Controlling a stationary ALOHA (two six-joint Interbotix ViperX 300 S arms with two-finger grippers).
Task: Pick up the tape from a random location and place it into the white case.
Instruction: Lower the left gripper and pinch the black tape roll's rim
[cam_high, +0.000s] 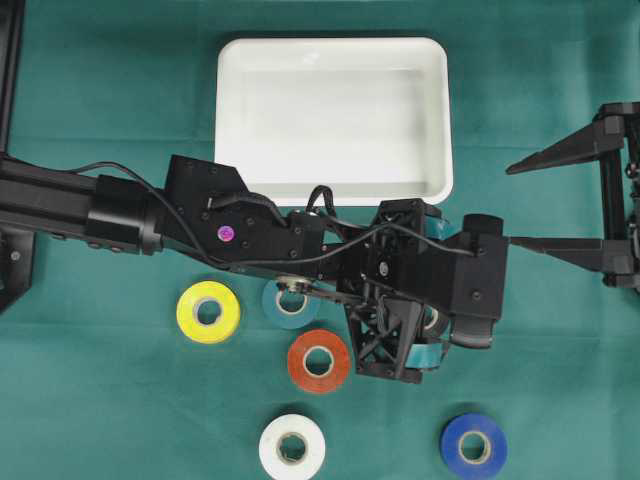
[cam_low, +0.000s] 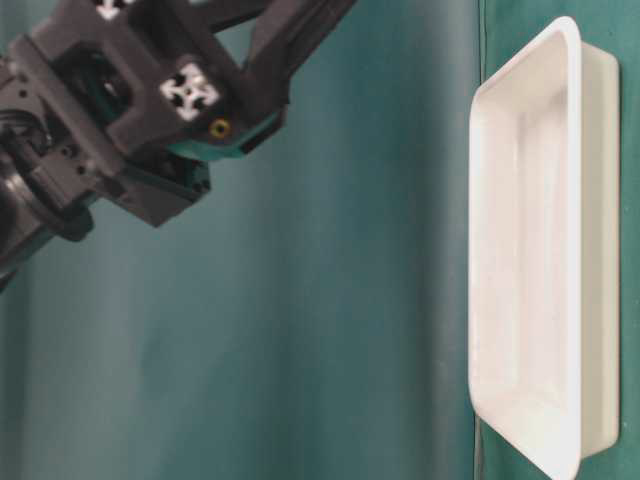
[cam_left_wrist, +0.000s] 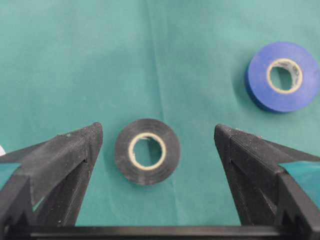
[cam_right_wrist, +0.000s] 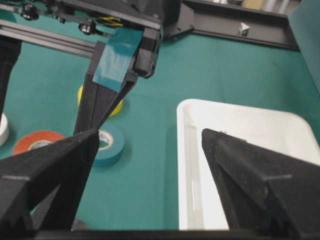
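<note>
Left gripper: black jaws spread wide, empty, straddling black vinyl tape roll.
Right gripper: wide, empty.
Risk: off-centre closing nudges roll across green cloth surface.

The left arm stretches from the left edge of the overhead frame past its centre, wrist bent down, left gripper with jaws spread wide. The right gripper sits at the right edge, level, its 2 jaws wide apart too.
</note>
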